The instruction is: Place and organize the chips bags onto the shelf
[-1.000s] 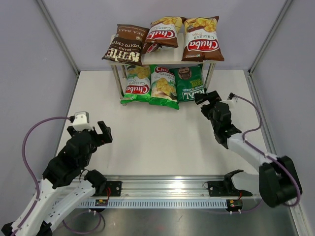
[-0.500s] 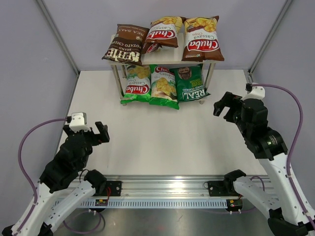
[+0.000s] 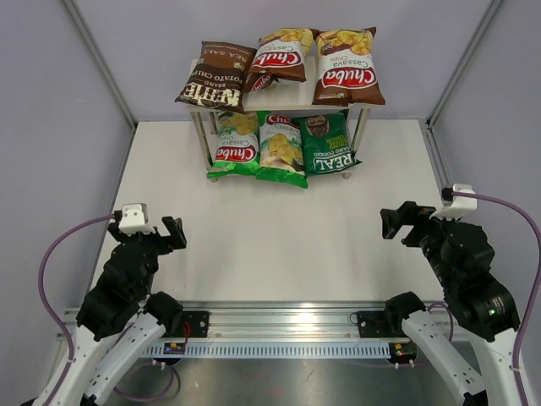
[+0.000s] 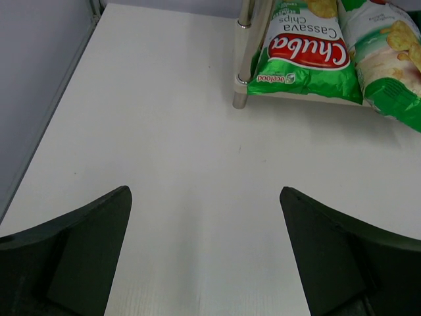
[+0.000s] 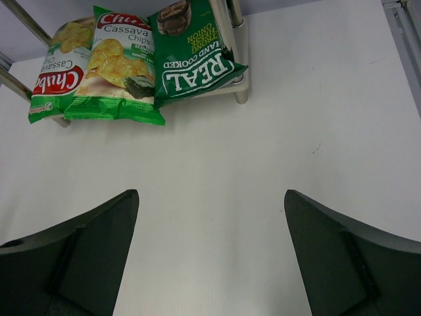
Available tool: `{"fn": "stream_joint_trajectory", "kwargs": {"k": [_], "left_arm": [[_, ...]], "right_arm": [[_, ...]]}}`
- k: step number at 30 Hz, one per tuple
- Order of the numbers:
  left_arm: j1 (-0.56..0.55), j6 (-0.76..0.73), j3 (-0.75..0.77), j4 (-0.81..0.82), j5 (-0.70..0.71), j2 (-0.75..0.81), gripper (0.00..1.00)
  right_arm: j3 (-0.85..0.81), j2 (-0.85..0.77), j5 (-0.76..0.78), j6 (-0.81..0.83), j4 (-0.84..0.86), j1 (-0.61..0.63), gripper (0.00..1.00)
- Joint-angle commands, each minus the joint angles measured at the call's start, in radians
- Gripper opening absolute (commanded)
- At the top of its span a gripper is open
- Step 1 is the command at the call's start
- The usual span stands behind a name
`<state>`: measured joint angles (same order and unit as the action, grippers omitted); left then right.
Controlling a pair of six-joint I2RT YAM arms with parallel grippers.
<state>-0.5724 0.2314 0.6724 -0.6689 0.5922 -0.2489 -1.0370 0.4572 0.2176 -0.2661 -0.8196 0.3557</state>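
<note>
All six chips bags (image 3: 279,148) sit sorted on the shelf (image 3: 287,95), browns above, greens below, so I hold the left claw (image 3: 172,230) and right claw (image 3: 394,222) spread, empty, over the worktop (image 3: 279,241).

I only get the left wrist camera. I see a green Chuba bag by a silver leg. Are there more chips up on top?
Observer: Yes! The top board of the shelf holds a Kettle bag and two brown Chuba bags.
Operator: What's past my green ones?
Observer: A dark green REAL bag, at the right end of the bottom row.
Operator: Is the other hand holding anything?
Observer: No, the right gripper is open and empty above the table.
</note>
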Motion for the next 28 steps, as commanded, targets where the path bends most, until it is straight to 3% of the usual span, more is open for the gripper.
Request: {"fn": "stream_joint_trajectory", "kwargs": {"k": [1,10,21,28], "left_arm": [[0.049,-0.044,-0.011,0.103,-0.057,0.045,0.99],[0.052,-0.066,-0.027,0.126,-0.134,0.079,0.99],[0.068,-0.066,-0.03,0.123,-0.121,0.088,0.99],[0.179,-0.076,-0.037,0.143,-0.184,0.083,0.99]], "right_arm": [[0.052,-0.02,-0.015,0.047,0.092,-0.004,1.0],[0.075,-0.041,0.014,0.056,0.106,-0.003,0.99],[0.092,-0.017,0.077,0.045,0.102,-0.003,0.99],[0.084,0.017,0.071,0.039,0.111,-0.004,0.99]]}}
